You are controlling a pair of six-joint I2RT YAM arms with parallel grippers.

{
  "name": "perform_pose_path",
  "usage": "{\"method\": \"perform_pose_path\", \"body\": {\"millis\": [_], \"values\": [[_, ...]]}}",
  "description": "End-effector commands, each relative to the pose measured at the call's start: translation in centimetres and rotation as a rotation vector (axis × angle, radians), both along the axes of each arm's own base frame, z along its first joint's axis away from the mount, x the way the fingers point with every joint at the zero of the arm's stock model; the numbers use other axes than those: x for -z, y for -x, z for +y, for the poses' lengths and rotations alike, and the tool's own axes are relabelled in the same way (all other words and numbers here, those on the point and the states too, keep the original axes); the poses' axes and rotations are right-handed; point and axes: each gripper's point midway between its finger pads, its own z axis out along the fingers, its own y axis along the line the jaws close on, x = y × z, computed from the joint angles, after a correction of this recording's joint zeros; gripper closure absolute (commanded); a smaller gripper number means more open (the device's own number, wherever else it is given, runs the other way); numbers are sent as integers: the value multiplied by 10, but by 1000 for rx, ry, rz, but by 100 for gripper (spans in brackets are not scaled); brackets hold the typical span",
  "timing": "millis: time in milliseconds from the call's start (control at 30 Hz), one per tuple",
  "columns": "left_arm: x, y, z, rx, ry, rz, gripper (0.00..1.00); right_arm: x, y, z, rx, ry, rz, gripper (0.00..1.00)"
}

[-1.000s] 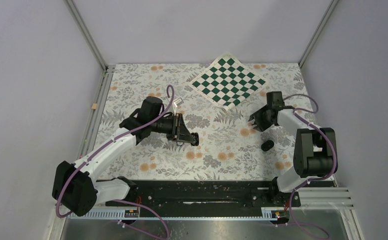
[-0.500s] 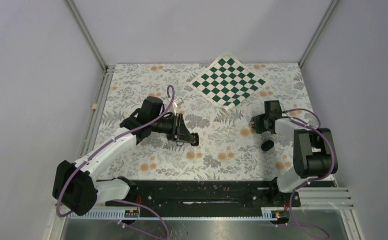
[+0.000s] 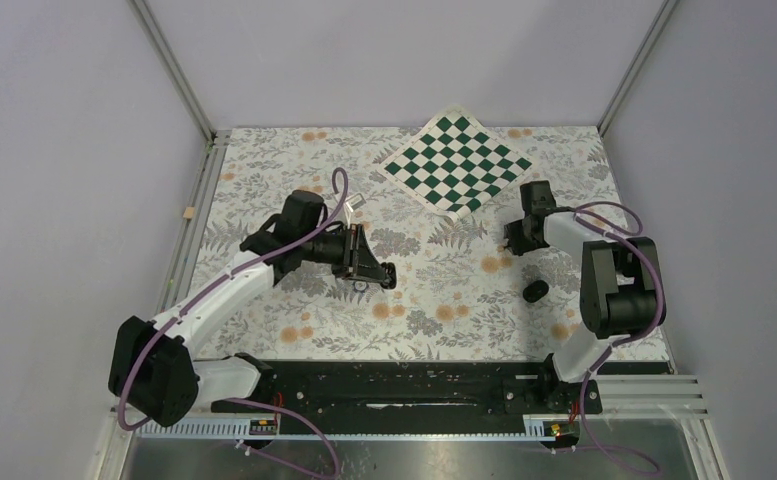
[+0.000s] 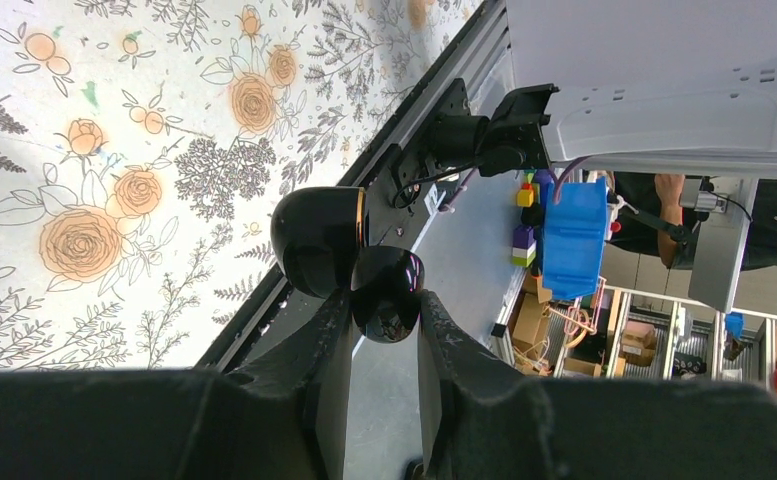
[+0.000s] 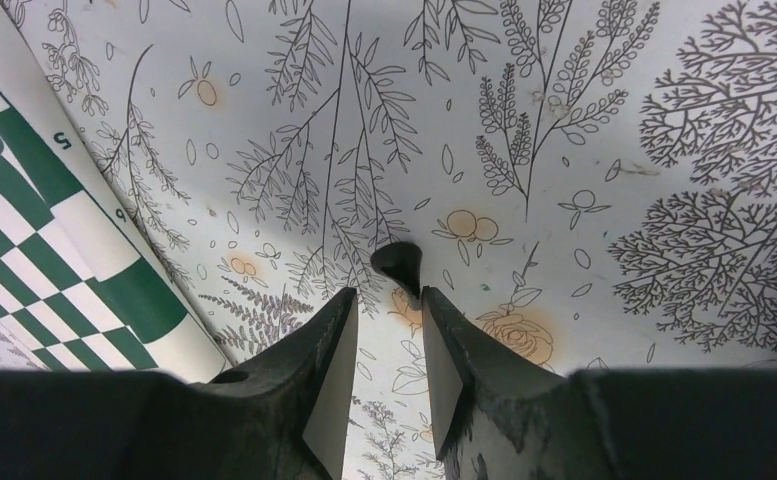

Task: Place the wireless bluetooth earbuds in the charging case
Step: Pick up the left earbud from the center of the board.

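The left claw (image 4: 384, 305) is clenched tight on the charging case (image 4: 319, 240), which is shiny and black. The case is open. One round half sits right between the two fingers, and the other half, with a thin gold edge, sticks out past the tips. The claw holds the case up off the flowery cloth (image 3: 434, 300), turned on its side, near the middle of the table. The right claw (image 5: 388, 296) is over on the right side, well apart from the left one. Its fingers are a little apart, with a thin gap between them, and it points down at the cloth. One tiny black earbud (image 5: 399, 262) lies on the cloth right at the mouth of that gap (I cannot tell if a finger touches it). The green and white checkered mat (image 3: 457, 165) lies near this claw, toward the back of the table. Closer to the right arm's base, a small black lump (image 3: 535, 291) sits alone on the cloth, apart from both claws. From above I cannot tell what it is.
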Motion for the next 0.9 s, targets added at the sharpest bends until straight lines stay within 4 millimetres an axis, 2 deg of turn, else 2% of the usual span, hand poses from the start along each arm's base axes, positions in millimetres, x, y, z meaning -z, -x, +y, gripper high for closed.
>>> {"method": "perform_pose_path", "body": {"millis": [0, 867], "values": [[-19, -9, 0, 25, 52, -65, 100, -3, 4, -7, 12, 63, 46, 63], [-18, -20, 13, 8, 82, -70, 100, -9, -6, -1, -84, 140, 220, 64]]}}
